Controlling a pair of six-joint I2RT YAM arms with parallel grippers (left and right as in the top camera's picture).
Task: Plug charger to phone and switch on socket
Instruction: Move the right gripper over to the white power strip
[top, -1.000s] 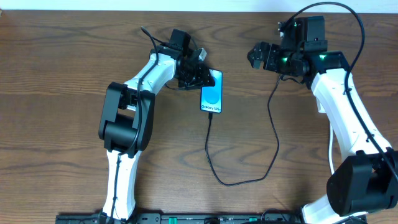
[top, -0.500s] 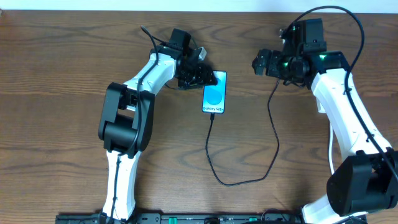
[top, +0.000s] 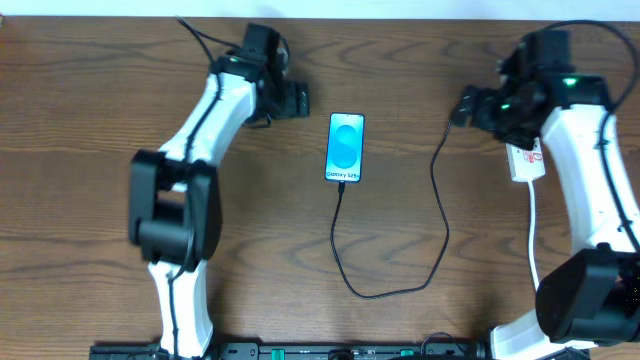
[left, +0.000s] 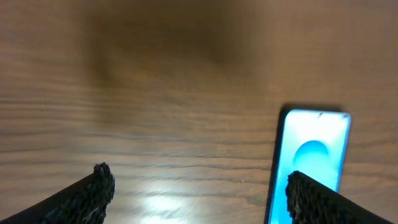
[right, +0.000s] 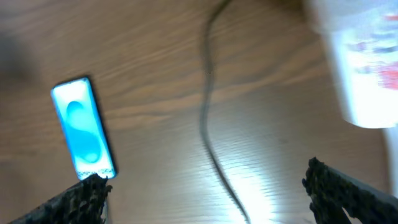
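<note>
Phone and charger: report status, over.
Left gripper open, empty, clear of phone. Right gripper open, empty, near socket. Charger tip at phone's bottom edge. Nothing in the way.

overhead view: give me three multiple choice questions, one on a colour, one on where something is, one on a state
1. The phone screen is A) red B) blue C) green
2. The socket lies A) touching the phone B) under the right arm C) just above the phone's top edge
3. The left gripper is A) open and empty B) shut on the phone C) shut on the socket
Answers: 1 B, bright blue in every view; 2 B, its white body shows beneath that arm; 3 A, the wrist view shows its fingers wide apart with nothing between.
</note>
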